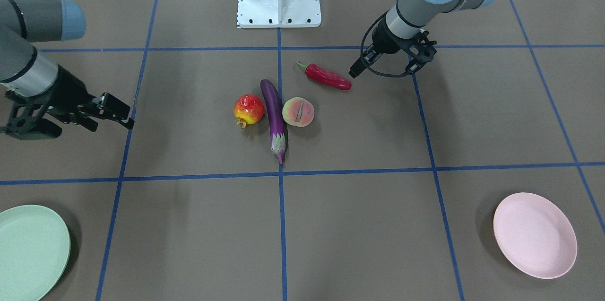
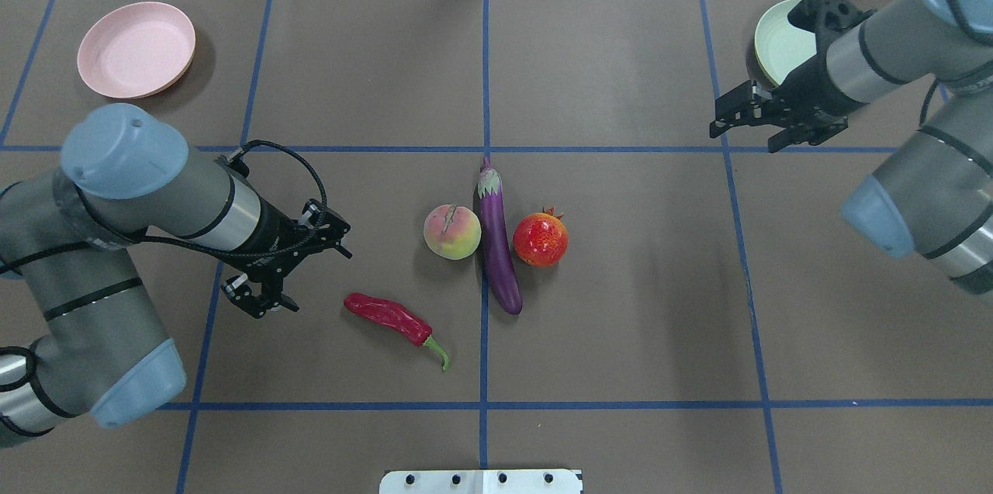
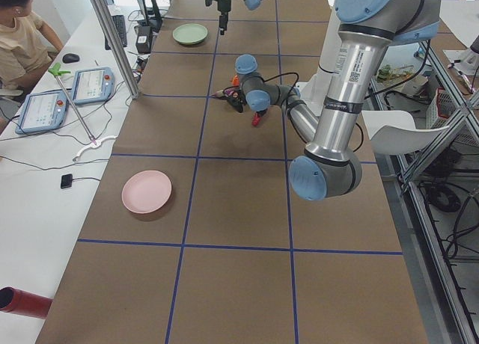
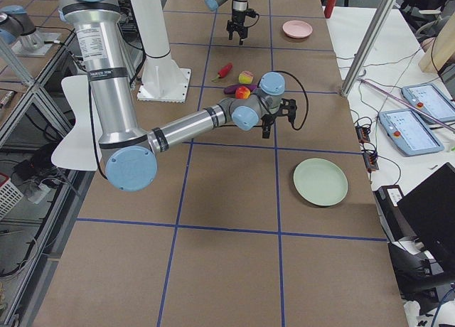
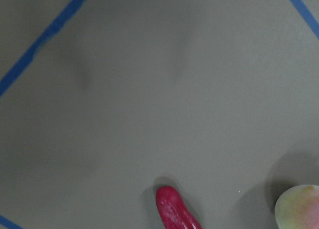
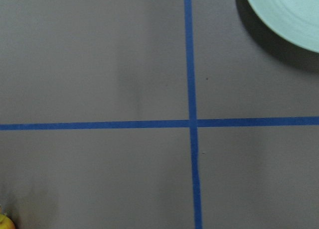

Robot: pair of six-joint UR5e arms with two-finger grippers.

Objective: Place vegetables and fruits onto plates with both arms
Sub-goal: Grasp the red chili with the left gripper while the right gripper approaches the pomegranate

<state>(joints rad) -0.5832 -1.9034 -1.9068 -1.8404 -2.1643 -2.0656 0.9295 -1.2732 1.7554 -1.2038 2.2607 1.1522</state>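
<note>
Right off the tips of the left gripper (image 2: 320, 281) lies the red chili (image 2: 388, 316), close but not touching, and its jaws are spread wide with nothing in them. The peach (image 2: 451, 232), eggplant (image 2: 496, 242) and pomegranate (image 2: 541, 239) sit side by side a bit further out, and the pink plate (image 2: 136, 50) is way off on its other side. The right gripper (image 2: 743, 136) has its jaws apart and empty too, over a blue tape cross (image 6: 192, 123), green plate (image 2: 776, 44) just beside it, pomegranate well apart from it.
</note>
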